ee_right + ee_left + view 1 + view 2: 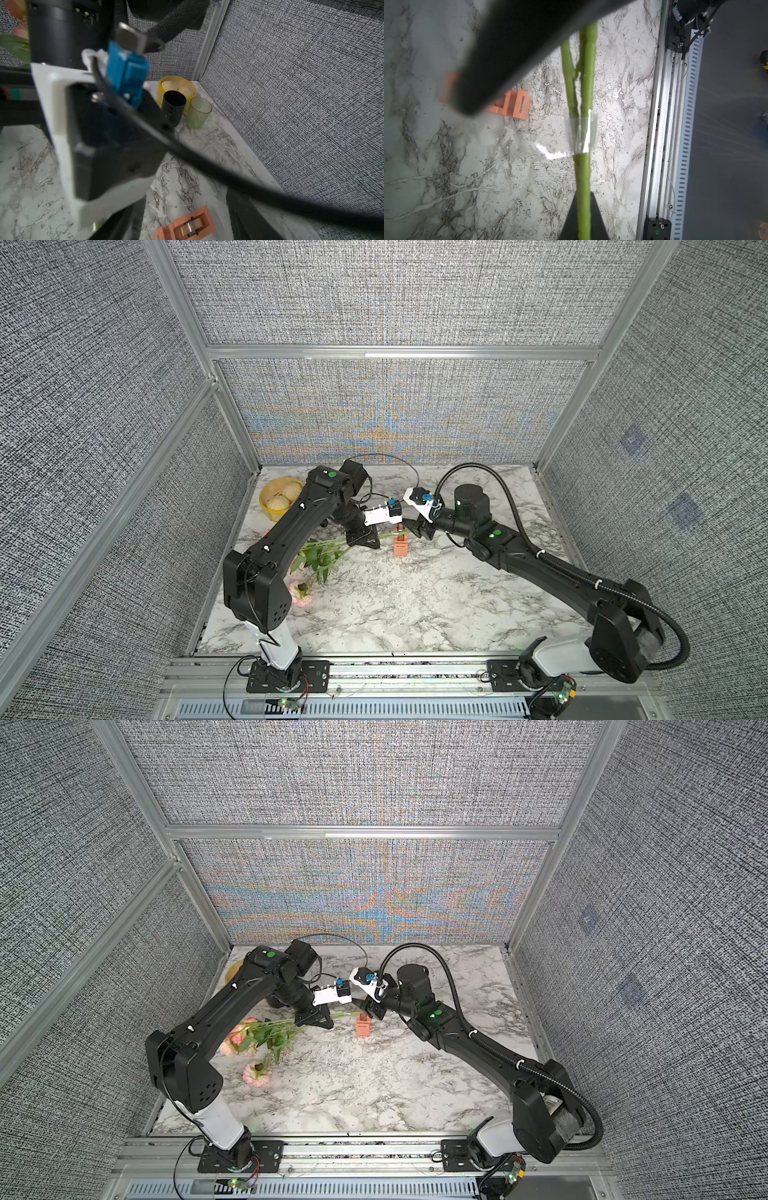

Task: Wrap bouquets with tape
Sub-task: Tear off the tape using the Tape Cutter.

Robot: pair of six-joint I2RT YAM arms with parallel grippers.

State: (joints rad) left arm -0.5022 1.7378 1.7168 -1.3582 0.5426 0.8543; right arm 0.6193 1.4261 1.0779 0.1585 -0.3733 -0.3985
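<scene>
Nearly done, I'd say: clear tape band (581, 135) already round the bouquet (266, 1036) stems; prob. only press-down & release to go. The left gripper (368, 540) is clamped on the stems, mid-table (415, 605). The right gripper (419, 529) is by the tape dispenser (401, 547), jaws: part open. Long axis runs across the table: blooms twd near-left, cut ends twd dispenser.

flowers (254, 1076) pink | stems (584, 166) grn | dispenser (401, 549) orange | table (415, 605) gry-wht marble
</scene>
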